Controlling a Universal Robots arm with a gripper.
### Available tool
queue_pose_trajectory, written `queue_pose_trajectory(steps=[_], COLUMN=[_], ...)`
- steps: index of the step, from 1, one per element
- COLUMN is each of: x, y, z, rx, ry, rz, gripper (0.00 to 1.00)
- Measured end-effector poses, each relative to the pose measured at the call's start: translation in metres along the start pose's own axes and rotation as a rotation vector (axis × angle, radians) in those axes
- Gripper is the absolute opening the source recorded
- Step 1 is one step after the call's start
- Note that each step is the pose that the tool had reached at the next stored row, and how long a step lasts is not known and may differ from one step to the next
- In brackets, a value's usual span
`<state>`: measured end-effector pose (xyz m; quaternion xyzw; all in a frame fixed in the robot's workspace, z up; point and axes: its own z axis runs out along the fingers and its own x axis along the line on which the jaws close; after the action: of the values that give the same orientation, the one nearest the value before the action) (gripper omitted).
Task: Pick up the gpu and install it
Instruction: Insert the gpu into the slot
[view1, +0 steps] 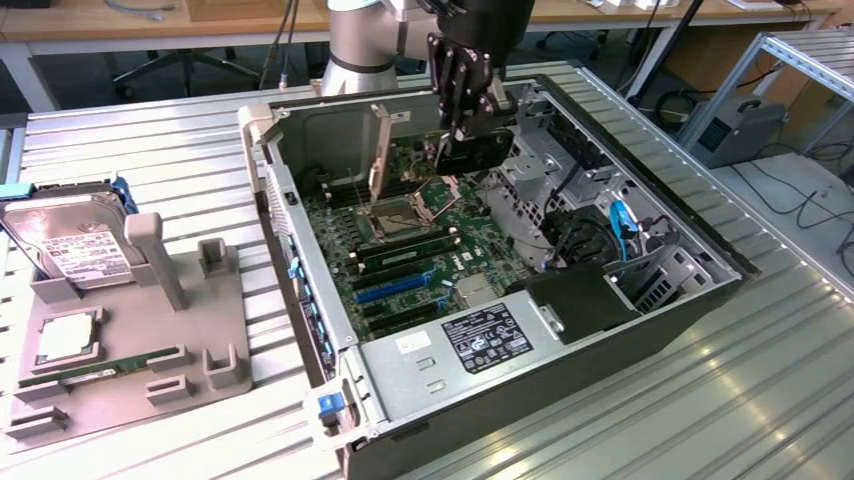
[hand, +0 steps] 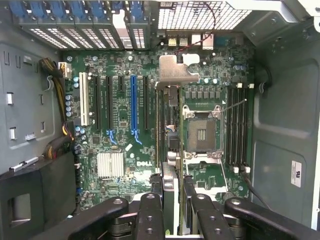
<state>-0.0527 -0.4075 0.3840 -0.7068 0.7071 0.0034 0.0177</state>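
My gripper hangs over the far end of the open computer case and is shut on the gpu, a black card held on edge above the motherboard. In the wrist view the gpu runs edge-on out from between my fingers, and its silver bracket points toward the rear slot covers. The card hovers between the blue expansion slot and the open processor socket, clear of the board.
A grey fixture on the exterior view's left holds a hard drive and a green memory stick. Inside the case are the power supply, drive cage and blue cables.
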Motion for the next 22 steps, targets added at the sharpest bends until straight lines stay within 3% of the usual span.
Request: queue_pose_trajectory(steps=[22], x=[0.0], y=[0.0], z=[0.0002], rx=[-0.0022], ry=[-0.0014], rz=[-0.072], gripper=[0.27])
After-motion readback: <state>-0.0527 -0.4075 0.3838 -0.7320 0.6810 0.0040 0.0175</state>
